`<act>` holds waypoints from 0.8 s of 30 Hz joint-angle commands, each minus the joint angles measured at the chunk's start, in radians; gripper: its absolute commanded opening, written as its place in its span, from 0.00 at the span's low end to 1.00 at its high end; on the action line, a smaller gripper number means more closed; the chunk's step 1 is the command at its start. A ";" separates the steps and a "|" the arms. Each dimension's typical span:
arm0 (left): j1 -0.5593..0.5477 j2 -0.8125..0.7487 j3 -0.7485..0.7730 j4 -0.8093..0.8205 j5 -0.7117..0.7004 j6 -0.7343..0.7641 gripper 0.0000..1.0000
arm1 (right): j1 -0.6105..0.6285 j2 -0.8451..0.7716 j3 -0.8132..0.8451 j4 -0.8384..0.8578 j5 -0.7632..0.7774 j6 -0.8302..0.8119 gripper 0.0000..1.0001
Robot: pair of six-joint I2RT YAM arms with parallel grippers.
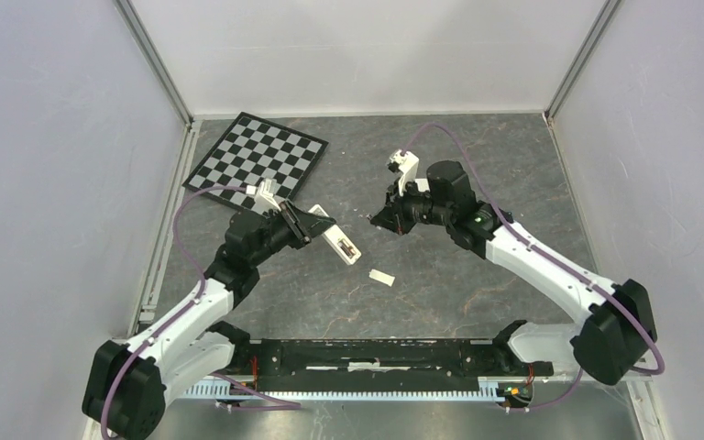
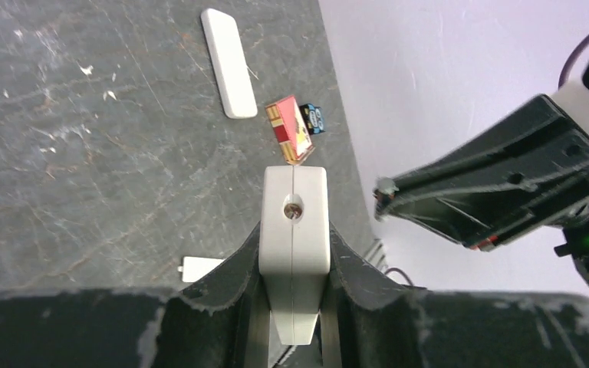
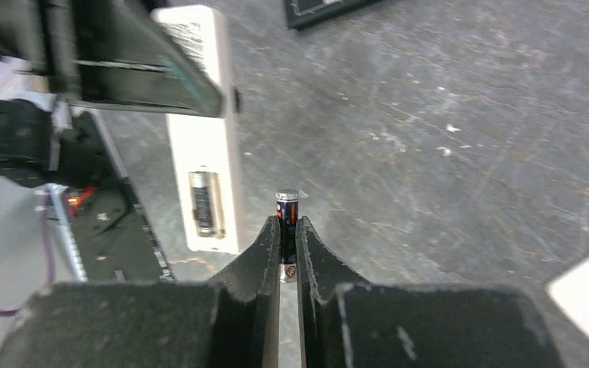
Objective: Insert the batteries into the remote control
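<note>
My right gripper (image 3: 287, 234) is pinched almost closed on a battery (image 3: 287, 207), whose end pokes out past the fingertips. Just to its left is the remote control (image 3: 203, 146), its back facing my right wrist camera and a second battery (image 3: 203, 201) lying in the open compartment. My left gripper (image 2: 294, 245) clamps the remote by its broad faces, over the table (image 1: 440, 293). Farther back on the table lies a checkerboard (image 1: 257, 156).
</note>
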 commanded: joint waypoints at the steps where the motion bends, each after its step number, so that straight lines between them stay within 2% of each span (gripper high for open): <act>1: 0.007 0.008 -0.048 0.235 0.043 -0.206 0.02 | 0.042 -0.067 -0.006 0.043 -0.091 0.128 0.12; 11: 0.008 -0.020 -0.074 0.253 0.033 -0.312 0.02 | 0.203 -0.037 0.096 -0.097 0.102 0.067 0.13; 19: 0.008 -0.038 -0.090 0.265 0.038 -0.356 0.02 | 0.227 -0.023 0.109 -0.116 0.160 0.039 0.15; 24: 0.008 -0.033 -0.099 0.297 0.046 -0.384 0.02 | 0.229 -0.006 0.111 -0.112 0.145 0.031 0.17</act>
